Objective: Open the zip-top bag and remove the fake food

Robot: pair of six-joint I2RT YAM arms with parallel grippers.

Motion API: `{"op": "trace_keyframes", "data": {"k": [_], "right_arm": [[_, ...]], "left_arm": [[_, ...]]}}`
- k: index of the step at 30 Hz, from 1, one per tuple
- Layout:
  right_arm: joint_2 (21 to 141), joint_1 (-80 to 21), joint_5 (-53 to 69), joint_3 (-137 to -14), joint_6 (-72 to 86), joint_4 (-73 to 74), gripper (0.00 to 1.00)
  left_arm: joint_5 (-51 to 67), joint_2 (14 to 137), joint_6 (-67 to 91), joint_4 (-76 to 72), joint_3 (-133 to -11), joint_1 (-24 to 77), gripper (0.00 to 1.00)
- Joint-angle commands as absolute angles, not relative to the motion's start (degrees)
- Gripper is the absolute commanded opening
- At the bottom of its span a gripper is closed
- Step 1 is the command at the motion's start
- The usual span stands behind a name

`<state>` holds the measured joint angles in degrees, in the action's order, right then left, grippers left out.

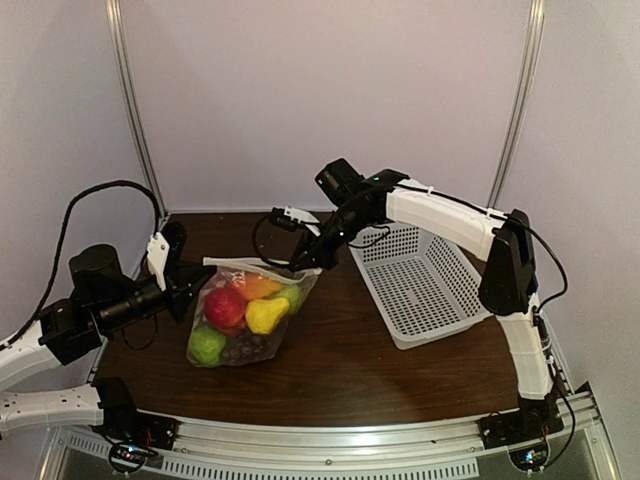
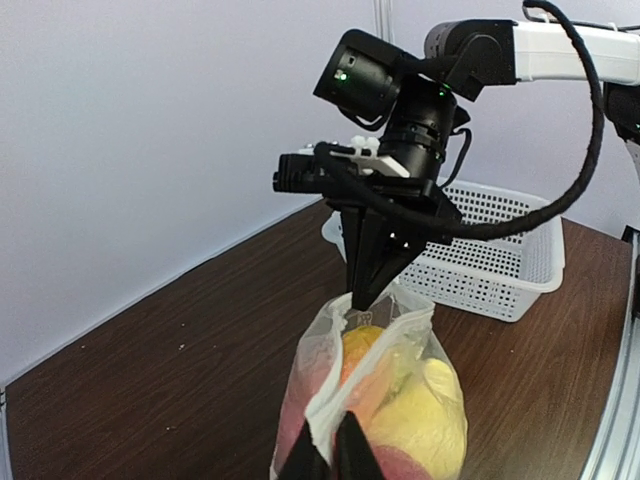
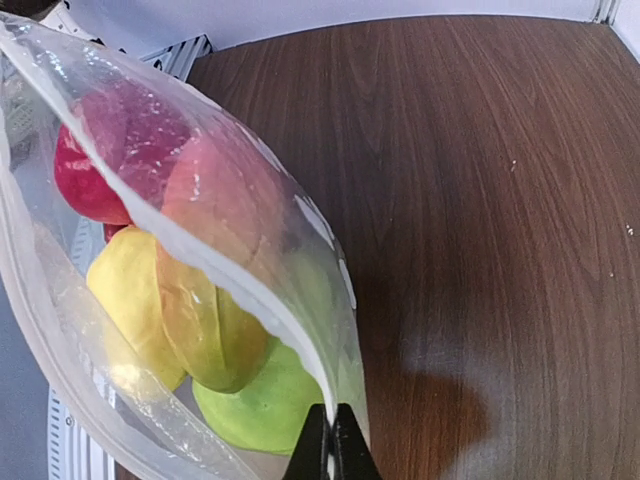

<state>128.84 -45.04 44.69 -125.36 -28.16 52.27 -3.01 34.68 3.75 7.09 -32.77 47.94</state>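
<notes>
The bag [image 1: 262, 340] sits left of centre on the surface [image 1: 350, 370], to the left of the basket [image 1: 425, 290]. Its bottom rests on the wood and its mouth is lifted toward the far side. All the fruit [image 1: 227, 305] is inside: a red piece, a yellow one, a green one at the near left corner, an orange one higher up, and dark grapes low in the middle.

The left jaws are just starting to open on the bag's rim at its left end. In the left wrist view the plastic edge runs straight into the tips. The right jaws are fully closed, nipping the rim at the far right end, and their own camera shows the zip strip running down into the tips.

The step in hand looks like the opening itself, with each arm at a lip of the mouth, working to draw them apart. From the left wrist view the mouth seems already parted a little, with orange fruit showing in the gap. I cannot tell whether the zip is free along its whole length.

The next move would call for pulling the two grips apart, left and right, evenly enough that neither thin lip slips out. After that, one side must let go to reach in, or the bag must be tipped.
</notes>
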Motion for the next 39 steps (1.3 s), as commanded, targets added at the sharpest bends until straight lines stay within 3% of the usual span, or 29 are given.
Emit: {"op": "trace_keyframes", "data": {"k": [1, 3, 9, 18, 27, 32, 39], "right_arm": [[125.47, -45.26, 43.52, -129.22, -24.44, 49.53, 0.0], [124.38, -45.41, 43.18, -130.55, -22.53, 47.86, 0.0], [122.41, -47.43, 38.43, -131.68, -20.84, 45.28, 0.0], [122.64, -49.22, 36.65, -132.97, -20.33, 46.08, 0.0], [123.03, -49.27, 34.34, -132.96, -16.67, 45.15, 0.0], [122.87, -49.22, 34.71, -132.98, -15.78, 44.99, 0.0], [122.69, -49.22, 34.54, -132.48, -16.18, 45.45, 0.0]], "left_arm": [[-8.15, 33.91, 5.32, 5.62, -32.44, 47.64, 0.27], [-10.35, 34.2, 5.78, 6.46, -33.46, 47.59, 0.46], [-10.73, 36.42, 6.79, 8.85, -37.24, 47.59, 0.67], [-10.26, 45.15, 14.92, 8.3, -43.44, 47.61, 0.75], [-7.8, 57.95, 22.42, 10.66, -49.01, 47.59, 0.76], [-12.17, 61.48, 24.98, 10.8, -49.55, 47.64, 0.72], [-14.61, 62.22, 21.61, 9.48, -49.66, 47.64, 0.34]]}}
